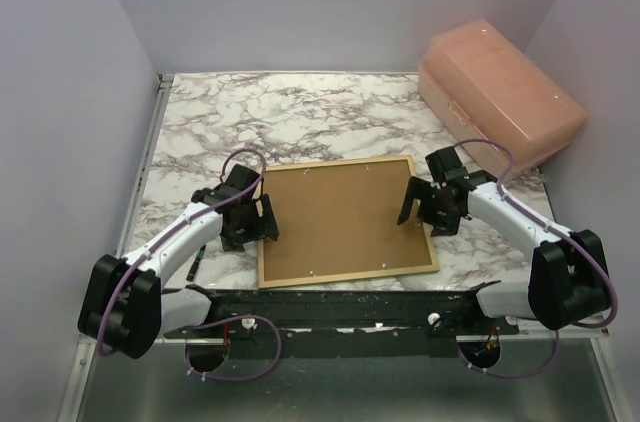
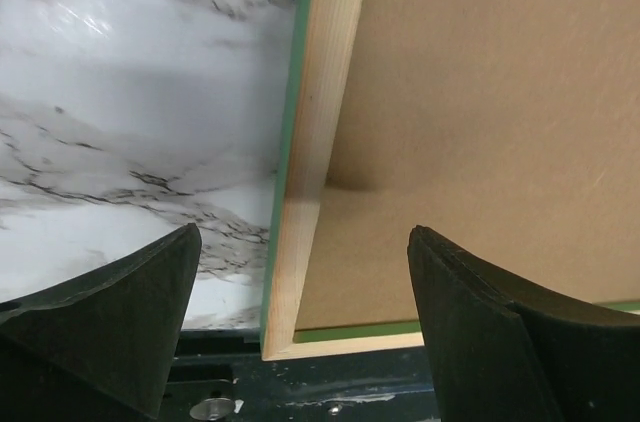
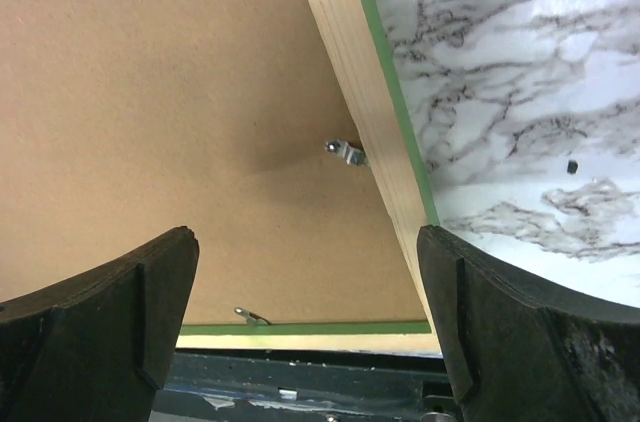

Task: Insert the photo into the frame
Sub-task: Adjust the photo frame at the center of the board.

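The frame [image 1: 350,274] lies face down on the marble table with its pale wood back up and green showing at the edges. A plain brown backing board [image 1: 340,217] fills it. The photo is hidden. My left gripper [image 1: 263,219] hovers open over the frame's left rail [image 2: 310,142] near the front corner, with nothing between its fingers [image 2: 150,302]. My right gripper [image 1: 413,204] stands open over the right rail [image 3: 370,122], also holding nothing. In both wrist views the board [image 2: 480,122] [image 3: 150,92] sits inside the rails. A small metal clip [image 3: 347,152] sits at the right rail's inner edge.
A pink lidded plastic box [image 1: 500,82] stands at the back right. The black base bar [image 1: 330,307] runs along the near edge, just in front of the frame. A small dark pen-like object [image 1: 197,262] lies beside the left arm. Walls close in the table's left, back and right.
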Tool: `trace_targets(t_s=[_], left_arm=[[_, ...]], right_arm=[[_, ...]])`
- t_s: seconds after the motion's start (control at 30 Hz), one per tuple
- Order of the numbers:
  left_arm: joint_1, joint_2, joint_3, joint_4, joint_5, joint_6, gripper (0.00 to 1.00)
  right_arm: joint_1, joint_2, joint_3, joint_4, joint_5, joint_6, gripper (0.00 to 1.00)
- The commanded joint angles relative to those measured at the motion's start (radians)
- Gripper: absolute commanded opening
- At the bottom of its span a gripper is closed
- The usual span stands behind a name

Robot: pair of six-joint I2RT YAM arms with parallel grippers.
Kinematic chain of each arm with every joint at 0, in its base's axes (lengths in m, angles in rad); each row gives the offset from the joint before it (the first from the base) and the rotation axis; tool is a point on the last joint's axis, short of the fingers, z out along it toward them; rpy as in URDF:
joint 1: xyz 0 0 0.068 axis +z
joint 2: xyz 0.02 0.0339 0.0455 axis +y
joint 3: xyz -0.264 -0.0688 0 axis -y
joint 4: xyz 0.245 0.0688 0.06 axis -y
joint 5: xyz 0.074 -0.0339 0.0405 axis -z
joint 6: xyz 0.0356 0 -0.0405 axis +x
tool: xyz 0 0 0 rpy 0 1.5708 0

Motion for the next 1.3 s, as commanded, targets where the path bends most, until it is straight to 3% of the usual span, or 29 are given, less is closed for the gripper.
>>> trace_targets(t_s=[0.0, 0.13, 0.33, 0.6, 0.9, 1.07, 1.27], left_arm=[[-0.025, -0.119, -0.123, 0.102, 0.179, -0.088, 0.86], [-0.034, -0.125, -0.194, 0.201, 0.26, -0.13, 0.86], [-0.035, 0.011, -0.153, 0.275, 0.305, -0.11, 0.86], [-0.014, 0.174, 0.015, 0.266, 0.318, -0.059, 0.86], [0.083, 0.35, 0.27, 0.155, 0.282, 0.056, 0.86], [0.121, 0.356, 0.33, 0.086, 0.218, 0.1, 0.89], [0.127, 0.222, 0.307, 0.006, 0.08, 0.115, 0.92]], right_arm=[[-0.004, -0.047, -0.05, -0.05, -0.033, 0.039, 0.99], [-0.004, -0.042, -0.056, -0.044, -0.054, 0.04, 0.99], [-0.003, 0.027, -0.065, 0.003, -0.09, 0.028, 0.99], [-0.003, 0.156, -0.011, 0.092, -0.191, 0.017, 0.99], [-0.004, 0.339, 0.129, 0.149, -0.297, -0.001, 0.99], [-0.003, 0.329, 0.161, 0.12, -0.266, -0.019, 1.0], [-0.003, 0.189, 0.155, 0.015, -0.111, -0.047, 1.0]])
